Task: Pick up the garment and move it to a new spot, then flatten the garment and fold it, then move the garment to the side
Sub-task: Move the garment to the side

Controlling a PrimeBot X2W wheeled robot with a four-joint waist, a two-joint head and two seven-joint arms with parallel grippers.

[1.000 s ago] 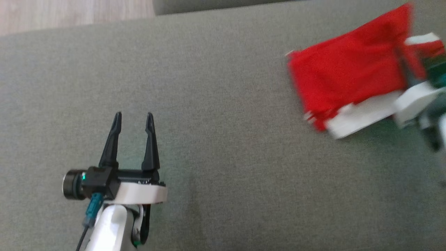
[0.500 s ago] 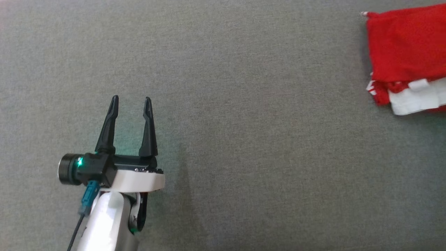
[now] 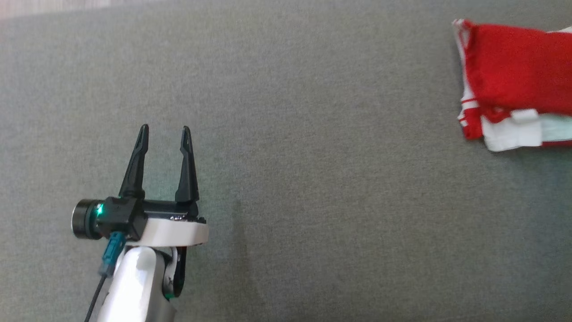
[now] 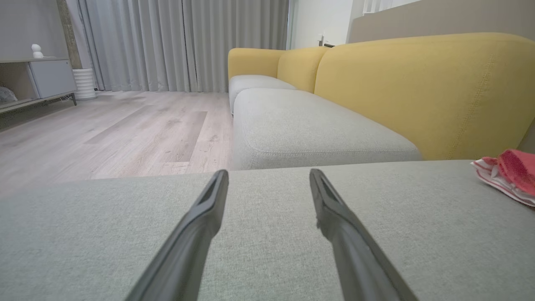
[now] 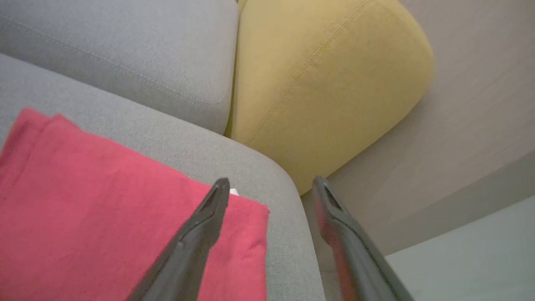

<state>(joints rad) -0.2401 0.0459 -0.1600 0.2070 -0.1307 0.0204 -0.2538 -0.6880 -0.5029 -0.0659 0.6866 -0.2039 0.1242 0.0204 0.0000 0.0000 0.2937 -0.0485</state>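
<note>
The garment [image 3: 518,67] is a red piece with white trim, folded flat on the grey cushion [image 3: 313,134] at the far right of the head view. It lies near the cushion's rounded corner [image 5: 288,184]. My right gripper [image 5: 271,179] hovers open just above the garment [image 5: 104,200], one finger over its corner and nothing between the fingers. My left gripper [image 3: 163,127] stands open at the lower left, well apart from the garment, with nothing in it. In the left wrist view the left gripper [image 4: 268,172] points across the cushion, and the garment [image 4: 512,167] shows at the right edge.
A yellow sofa backrest [image 4: 418,92] rises behind the cushion, with a second grey seat [image 4: 309,129] beyond. Wooden floor [image 4: 125,129], curtains and a low cabinet [image 4: 46,77] lie to the left. Past the cushion's corner the floor drops away [image 5: 459,259].
The right gripper has opened and let go of the garment, which now lies still on the cushion. The head camera has shifted. The left gripper stays open.
</note>
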